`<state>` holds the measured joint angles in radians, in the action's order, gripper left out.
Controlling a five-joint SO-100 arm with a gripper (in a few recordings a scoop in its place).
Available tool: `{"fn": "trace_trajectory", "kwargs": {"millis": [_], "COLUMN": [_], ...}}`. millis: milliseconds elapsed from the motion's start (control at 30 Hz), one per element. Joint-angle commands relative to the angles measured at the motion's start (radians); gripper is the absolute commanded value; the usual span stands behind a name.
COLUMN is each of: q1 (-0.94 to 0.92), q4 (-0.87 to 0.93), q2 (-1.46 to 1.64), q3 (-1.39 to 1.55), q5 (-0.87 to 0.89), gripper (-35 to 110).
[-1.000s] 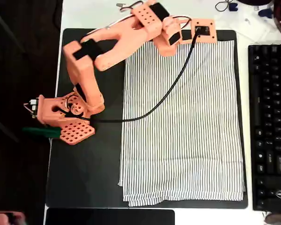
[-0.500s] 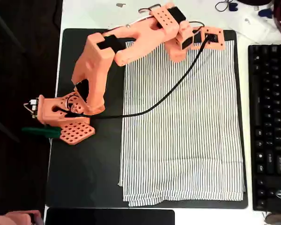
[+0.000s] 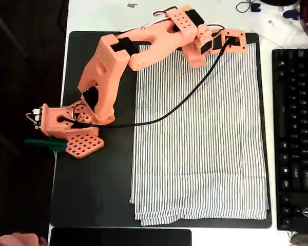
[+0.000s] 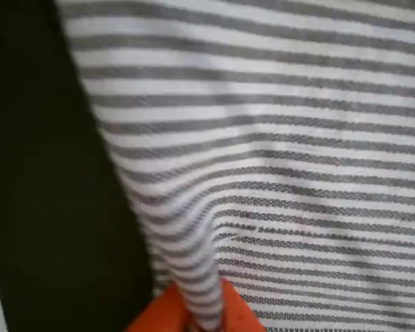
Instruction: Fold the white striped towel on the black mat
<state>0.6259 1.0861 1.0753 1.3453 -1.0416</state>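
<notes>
Here the white striped towel [image 3: 200, 133] lies flat, pinstriped, rectangular.

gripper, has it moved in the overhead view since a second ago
Yes. The gripper has shifted rightward along the black mat's top edge, toward the towel's upper right corner.

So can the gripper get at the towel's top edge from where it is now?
Probably yes. The gripper sits over the middle of the towel's top edge on the mat, and in the wrist view cloth is already bunched between the jaws, with nothing in the way.
</notes>
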Motion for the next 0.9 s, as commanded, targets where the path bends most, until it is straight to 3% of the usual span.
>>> {"fn": "trace_trajectory", "kwargs": {"millis": [0, 467, 867], "q1": [-0.018, -0.081, -0.405], "q4": [0.009, 0.183, 0.36], "q2": [0.012, 0.27, 0.509], "q3": [-0.008, -0.074, -0.028], "q5": [0.008, -0.038, -0.276], "gripper": [0, 0, 0]}}
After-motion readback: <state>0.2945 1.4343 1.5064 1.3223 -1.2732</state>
